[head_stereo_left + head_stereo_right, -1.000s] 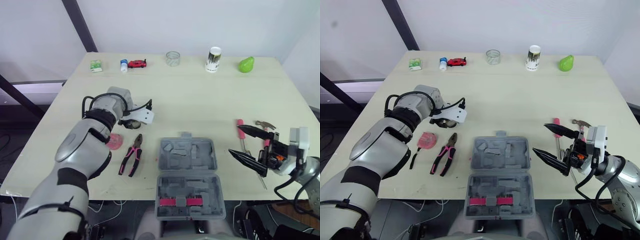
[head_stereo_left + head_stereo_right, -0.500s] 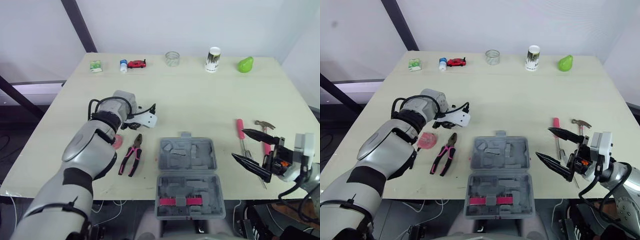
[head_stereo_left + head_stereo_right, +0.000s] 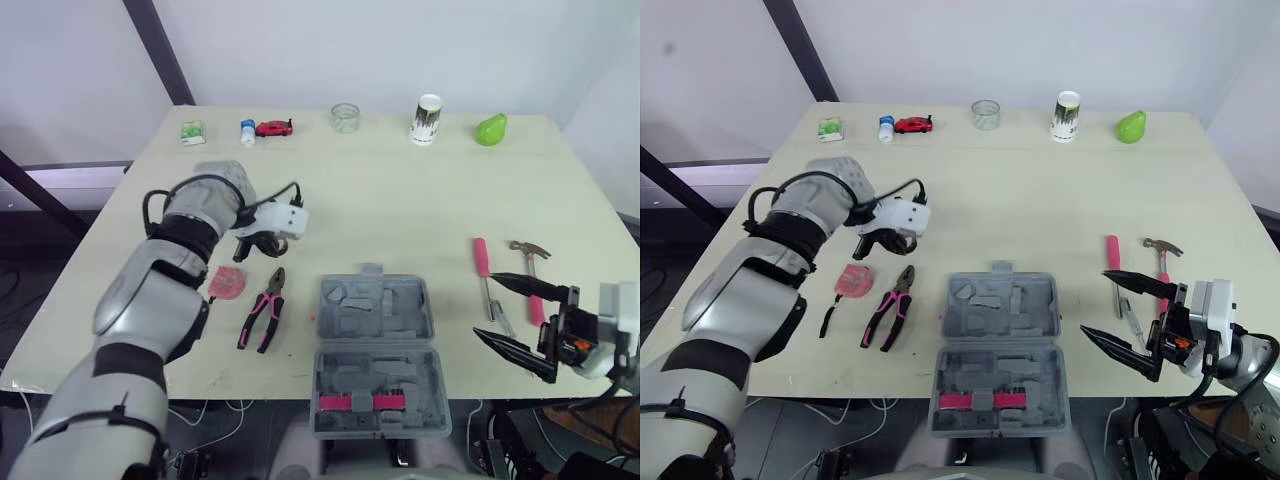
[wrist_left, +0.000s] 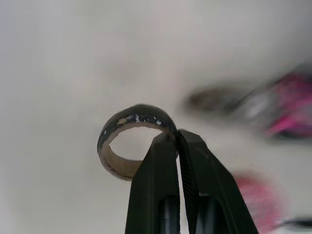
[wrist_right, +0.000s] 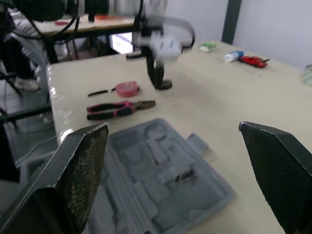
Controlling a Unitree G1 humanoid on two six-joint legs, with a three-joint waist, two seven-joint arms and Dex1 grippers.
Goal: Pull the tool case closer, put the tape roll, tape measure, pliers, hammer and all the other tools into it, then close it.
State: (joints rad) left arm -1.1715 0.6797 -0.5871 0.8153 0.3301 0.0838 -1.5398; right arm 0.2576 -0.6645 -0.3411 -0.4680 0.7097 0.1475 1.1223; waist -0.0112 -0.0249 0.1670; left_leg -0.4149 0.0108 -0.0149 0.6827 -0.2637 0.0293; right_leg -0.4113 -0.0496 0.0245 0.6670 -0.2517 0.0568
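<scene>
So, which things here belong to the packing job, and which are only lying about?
For the job: tool case, tape roll, tape measure, pliers, hammer, screwdriver.
Lying about: toy car, glass, cup, green pear, small bottle, green packet.

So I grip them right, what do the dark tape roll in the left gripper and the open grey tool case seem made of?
The dark tape roll: dull black tape on what looks like a cardboard core; its inner wall is matte tan. The grey tool case: probably moulded plastic, matte, judging by its uniform grey and shaped recesses.
</scene>
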